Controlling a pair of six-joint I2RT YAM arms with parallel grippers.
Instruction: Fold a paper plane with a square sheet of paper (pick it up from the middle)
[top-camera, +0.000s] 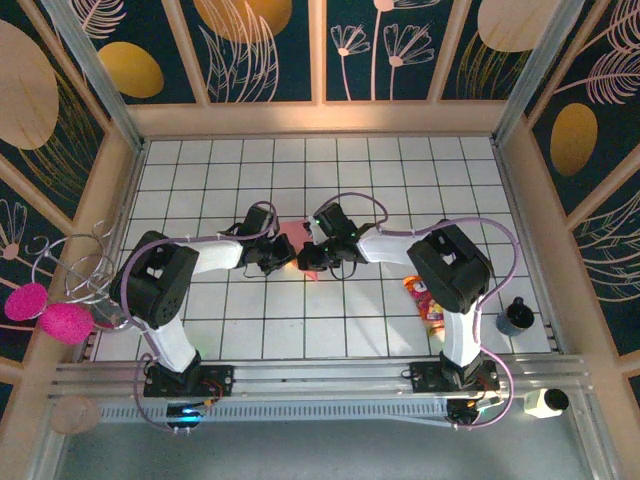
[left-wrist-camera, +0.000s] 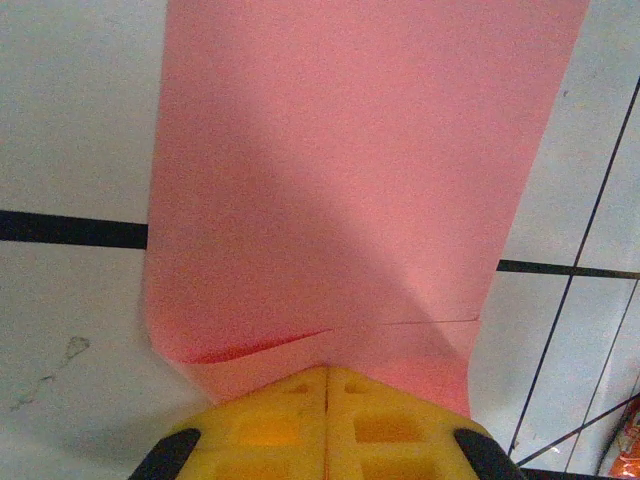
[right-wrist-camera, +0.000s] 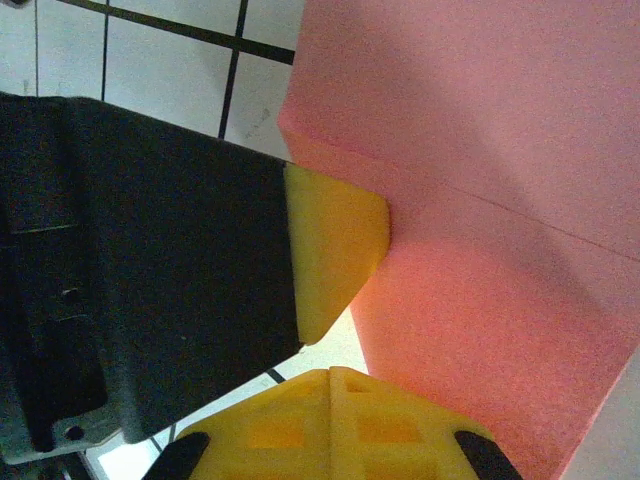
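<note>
**Top external.** Left gripper (top-camera: 284, 260) and right gripper (top-camera: 310, 258) meet at the centre of the table (top-camera: 200, 180) over the square sheet of paper (top-camera: 292, 237). A snack packet (top-camera: 424, 298) lies at 4 o'clock, well apart.

**Left wrist.** The left gripper (left-wrist-camera: 327, 378) is pressed together, pinching the sheet's near edge. The paper runs toward 12 o'clock, with a crease across it.

**Right wrist.** The right gripper (right-wrist-camera: 330, 375) is pressed together at 6 o'clock, with the sheet at 2 o'clock. Whether it catches the paper cannot be told.

**Technique.** Match the edges first, then press along the crease with a firm pinch.
</note>
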